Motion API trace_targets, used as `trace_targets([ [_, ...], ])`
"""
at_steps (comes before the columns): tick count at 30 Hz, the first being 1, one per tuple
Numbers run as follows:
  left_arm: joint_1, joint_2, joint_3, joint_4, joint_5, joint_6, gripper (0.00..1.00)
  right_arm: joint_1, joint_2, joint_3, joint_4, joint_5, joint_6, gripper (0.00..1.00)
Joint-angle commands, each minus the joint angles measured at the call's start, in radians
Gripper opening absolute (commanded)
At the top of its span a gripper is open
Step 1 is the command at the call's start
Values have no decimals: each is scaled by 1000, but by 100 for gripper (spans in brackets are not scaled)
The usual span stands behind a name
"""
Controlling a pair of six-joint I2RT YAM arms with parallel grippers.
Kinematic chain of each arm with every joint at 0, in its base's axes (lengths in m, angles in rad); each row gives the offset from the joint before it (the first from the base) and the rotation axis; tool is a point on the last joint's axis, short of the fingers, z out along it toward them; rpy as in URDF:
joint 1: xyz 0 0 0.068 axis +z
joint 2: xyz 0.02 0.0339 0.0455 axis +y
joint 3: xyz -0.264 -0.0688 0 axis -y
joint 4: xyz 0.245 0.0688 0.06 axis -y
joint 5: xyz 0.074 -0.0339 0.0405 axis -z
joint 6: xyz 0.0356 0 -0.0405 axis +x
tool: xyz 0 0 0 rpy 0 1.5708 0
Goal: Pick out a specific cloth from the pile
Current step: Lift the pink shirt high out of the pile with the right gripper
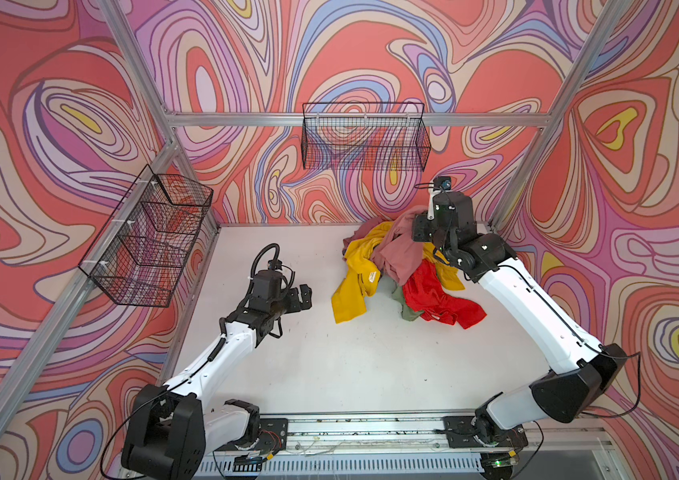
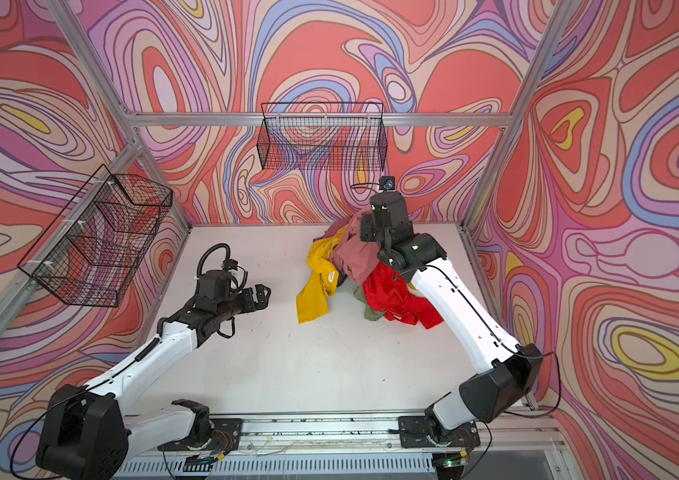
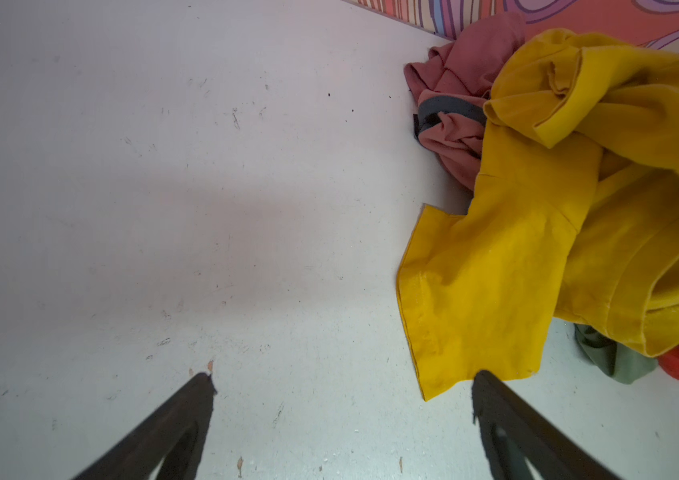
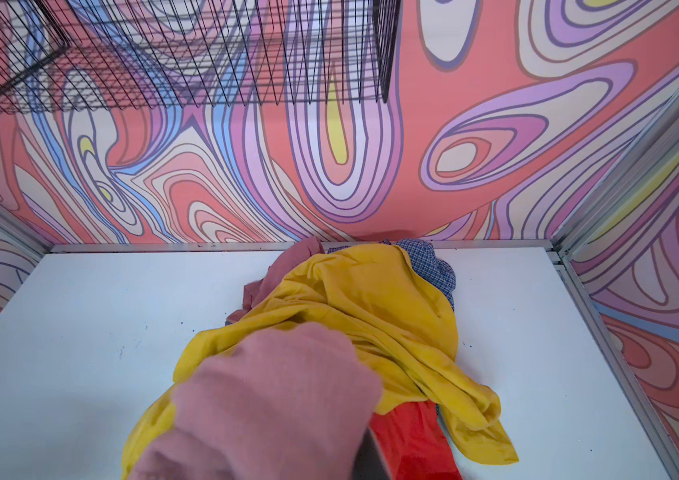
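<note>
The pile (image 1: 396, 286) lies at the back right of the white table: a big mustard-yellow shirt (image 1: 354, 270), a bright red garment (image 1: 439, 297) and an olive piece. The dusty-pink cloth (image 1: 402, 249) is drawn up out of the top of it, and my right gripper (image 1: 421, 232) is shut on it. In the right wrist view the cloth (image 4: 275, 407) covers the jaws, above the yellow shirt (image 4: 371, 299) and the red garment (image 4: 408, 440). More pink fabric with grey trim (image 3: 450, 112) lies under the yellow shirt (image 3: 537, 249). My left gripper (image 1: 303, 297) hangs open and empty, left of the pile.
An empty black wire basket (image 1: 365, 137) hangs on the back wall and a second wire basket (image 1: 151, 237) on the left wall. A blue-checked piece (image 4: 429, 262) lies at the pile's far side, against the wall. Bare table (image 1: 329, 365) stretches between the arms.
</note>
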Motion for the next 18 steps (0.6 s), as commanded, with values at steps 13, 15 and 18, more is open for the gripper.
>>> trace_targets([
  [13,-103,73,60,40,30,-7,99,-98,1,171,-42,-33,-28,0],
  [15,-111,75,64,36,25,-3,98,-114,-7,170,-41,-37,-26,0],
  [18,-111,73,68,30,10,-4,98,-136,-23,186,-28,-68,-19,0],
])
